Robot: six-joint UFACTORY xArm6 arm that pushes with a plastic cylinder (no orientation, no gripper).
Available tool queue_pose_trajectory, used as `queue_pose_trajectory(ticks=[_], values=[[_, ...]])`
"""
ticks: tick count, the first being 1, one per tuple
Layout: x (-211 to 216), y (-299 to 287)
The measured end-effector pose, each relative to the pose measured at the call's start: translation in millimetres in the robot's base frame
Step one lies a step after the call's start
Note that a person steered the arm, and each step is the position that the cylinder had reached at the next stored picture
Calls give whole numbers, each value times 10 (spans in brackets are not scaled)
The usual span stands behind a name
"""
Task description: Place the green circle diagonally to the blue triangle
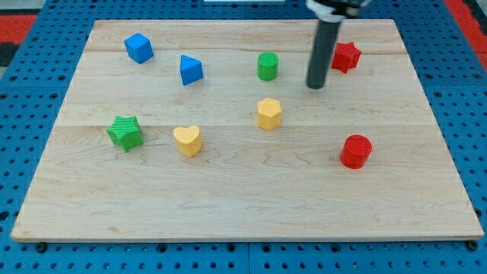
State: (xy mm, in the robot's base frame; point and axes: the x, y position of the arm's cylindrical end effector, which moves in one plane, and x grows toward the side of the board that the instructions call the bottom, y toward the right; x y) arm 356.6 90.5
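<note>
- my tip (315, 86) between green circle (267, 66) and red star (345, 56), touching neither
- blue triangle (190, 69) left of circle
- no pincer, state can't tell

The red star (345, 56) is sitting just to the view's right of my tip (316, 86), slightly toward the top. The yellow hexagon (268, 113) is lying near the tip, below and to its left. The red cylinder (355, 151) is standing below and right of it. The yellow heart (187, 141) and green star (125, 132) are resting well off to its lower left, and the blue cube (138, 47) is sitting far left, toward the top. The wooden tabletop (243, 198) is carrying them all.
</note>
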Motion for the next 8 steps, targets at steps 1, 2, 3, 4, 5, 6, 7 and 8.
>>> queue_pose_trajectory(ticks=[1,2,3,4,5,6,7,8], values=[[-190,-146],[-450,-145],[-400,-256],[-228,33],[-337,-375],[-354,-697],[-317,-634],[-274,-725]])
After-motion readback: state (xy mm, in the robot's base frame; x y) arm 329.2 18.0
